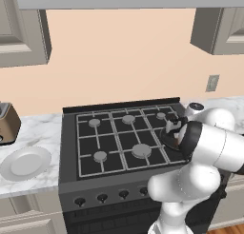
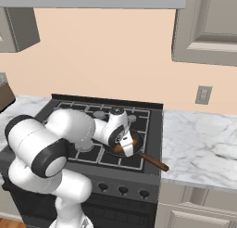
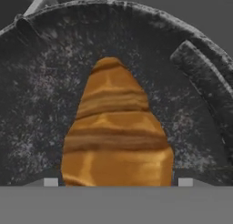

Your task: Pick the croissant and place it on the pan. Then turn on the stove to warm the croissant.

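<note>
Down in the pan [image 3: 41, 104], a round shallow dish of speckled dark metal on the black stove [image 1: 119, 138], lies the croissant [image 3: 116, 132]; lumpy, banded golden-brown, its long axis runs away from the fingers [image 2: 124, 146], tapered tip farthest; the fingers sit close over its broad end, but whether they grip it I cannot tell; a thin brown handle [image 2: 155, 163] juts toward the marble bench [image 2: 203, 143].

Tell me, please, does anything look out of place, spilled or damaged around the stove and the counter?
Nothing stands out. The croissant sits inside the pan, under the end effector. The pan rests level on the stove, its handle pointing toward the front right. The plate lies flat on the counter.
</note>
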Controlling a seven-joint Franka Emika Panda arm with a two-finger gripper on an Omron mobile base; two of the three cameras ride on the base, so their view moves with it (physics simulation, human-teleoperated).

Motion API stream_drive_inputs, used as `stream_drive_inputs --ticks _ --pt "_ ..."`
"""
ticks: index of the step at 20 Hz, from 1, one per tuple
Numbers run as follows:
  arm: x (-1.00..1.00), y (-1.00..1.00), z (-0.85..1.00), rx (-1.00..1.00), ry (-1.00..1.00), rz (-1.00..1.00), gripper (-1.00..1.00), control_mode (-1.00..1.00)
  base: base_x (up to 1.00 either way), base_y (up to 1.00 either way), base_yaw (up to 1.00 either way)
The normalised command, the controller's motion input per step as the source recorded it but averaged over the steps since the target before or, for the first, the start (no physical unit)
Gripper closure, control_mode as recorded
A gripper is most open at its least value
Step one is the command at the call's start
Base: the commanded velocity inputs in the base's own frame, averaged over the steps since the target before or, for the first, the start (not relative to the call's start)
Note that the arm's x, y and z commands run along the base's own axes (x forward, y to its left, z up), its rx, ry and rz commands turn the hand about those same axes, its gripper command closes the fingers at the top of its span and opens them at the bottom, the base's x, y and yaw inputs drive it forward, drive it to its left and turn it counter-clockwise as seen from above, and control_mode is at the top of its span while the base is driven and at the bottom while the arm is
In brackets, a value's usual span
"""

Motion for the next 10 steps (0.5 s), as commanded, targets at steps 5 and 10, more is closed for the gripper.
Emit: stream_drive_inputs --ticks 5,10 --pt "-0.38 0.01 0.31 0.0 -0.04 0.0 -1.0 -1.0 0.0 0.0 0.0" --pt "-0.14 0.02 0.69 0.0 -0.05 0.0 -1.0 -1.0 0.0 0.0 0.0"
